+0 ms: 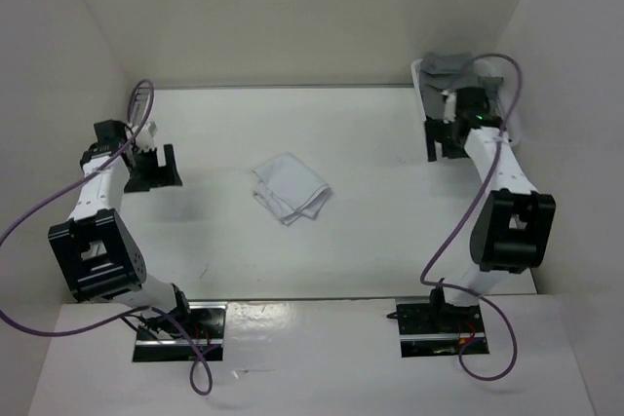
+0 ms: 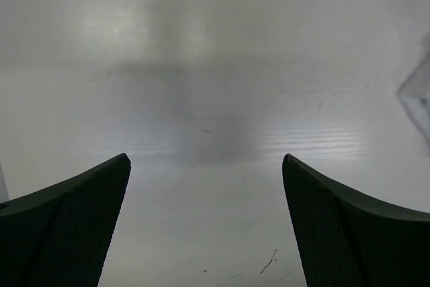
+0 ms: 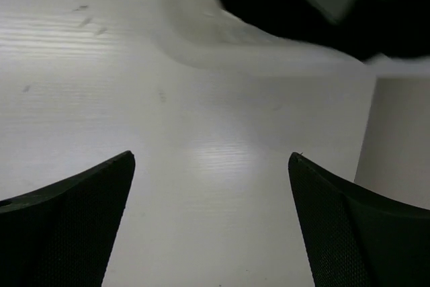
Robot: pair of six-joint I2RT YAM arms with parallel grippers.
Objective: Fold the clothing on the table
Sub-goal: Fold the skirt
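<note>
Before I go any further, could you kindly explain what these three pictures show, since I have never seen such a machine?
The overhead picture shows two robot arms bolted at the near edge of a white table. A small folded white cloth lies in the middle. The left gripper and the right gripper stand far apart, both open and holding nothing. A basket with a grey garment sits at the far right corner. The other two pictures come from cameras on each wrist, looking past two dark fingers at the bare tabletop.
</note>
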